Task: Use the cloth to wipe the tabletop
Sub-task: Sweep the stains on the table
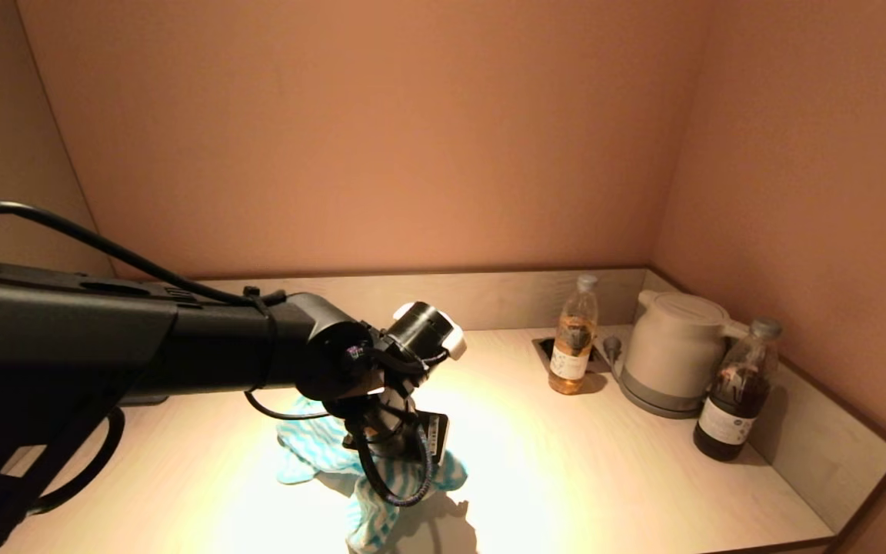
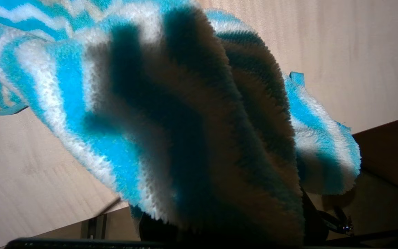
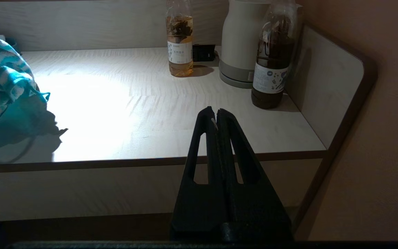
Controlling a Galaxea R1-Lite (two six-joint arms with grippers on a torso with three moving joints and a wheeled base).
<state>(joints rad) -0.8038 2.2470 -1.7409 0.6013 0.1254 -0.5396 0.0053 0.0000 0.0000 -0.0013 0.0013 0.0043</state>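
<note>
1. The left gripper (image 1: 393, 450) hangs over the near middle of the tabletop (image 1: 566, 477), its arm reaching in from the robot's left
2. It is pinching the cloth (image 1: 320, 450), a fluffy blue and white striped towel, which bunches up around and beneath the gripper
3. In the left wrist view the cloth (image 2: 171, 114) fills nearly everything in front of the camera, so the fingers themselves are hidden behind the folds
4. Part of the cloth trails on the tabletop on the robot's left of the gripper, and another fold hangs down on the near side of it, close to the front edge
5. A bright patch of light falls on the tabletop just beyond and to the right of the left gripper
6. The right gripper (image 3: 217, 116) is parked below and in front of the tabletop's front edge, well to the right of the left gripper, with its two fingers pressed together and nothing between them
7. Far beyond the right gripper, toward the back right corner, stand a bottle of pale amber drink (image 1: 574, 346), a white kettle (image 1: 674, 354) on its base, and a bottle of dark drink (image 1: 735, 400)
8. The kettle sits between the two bottles, and the dark bottle is the nearest of the three to the right gripper
</note>
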